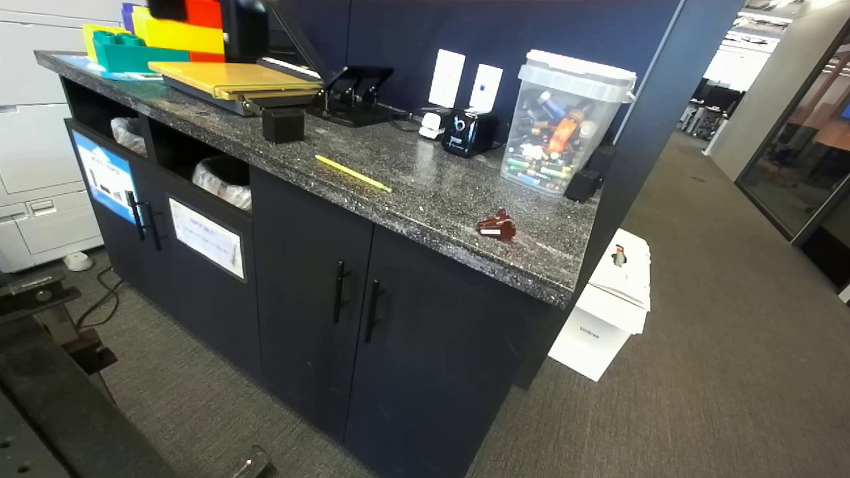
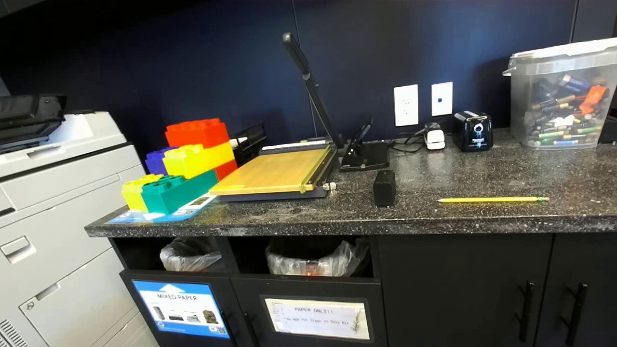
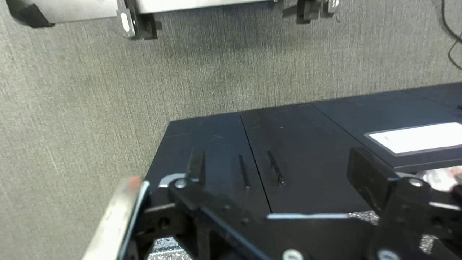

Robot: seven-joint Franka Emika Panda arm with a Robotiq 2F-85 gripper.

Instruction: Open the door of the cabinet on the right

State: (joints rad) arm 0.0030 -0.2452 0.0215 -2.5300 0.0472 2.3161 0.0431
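Hanging with its two fingers (image 3: 371,180) well apart, the black Robotiq gripper (image 3: 281,168) shows in the wrist view against the dark navy two-door cabinet (image 1: 332,358), clearance undetermined. In an exterior view the cabinet stands right of a white framed paper sign (image 1: 207,236), both flat doors (image 1: 299,299) closed, the slim black vertical bar handle (image 1: 372,311) of the right-hand door (image 1: 438,352) beside the centre seam (image 1: 363,299). On the speckled grey granite top (image 1: 431,199) lie a thin yellow pencil (image 1: 353,174) and a small dark red object (image 1: 498,226), the latter near a lidded translucent plastic tub (image 1: 564,126).
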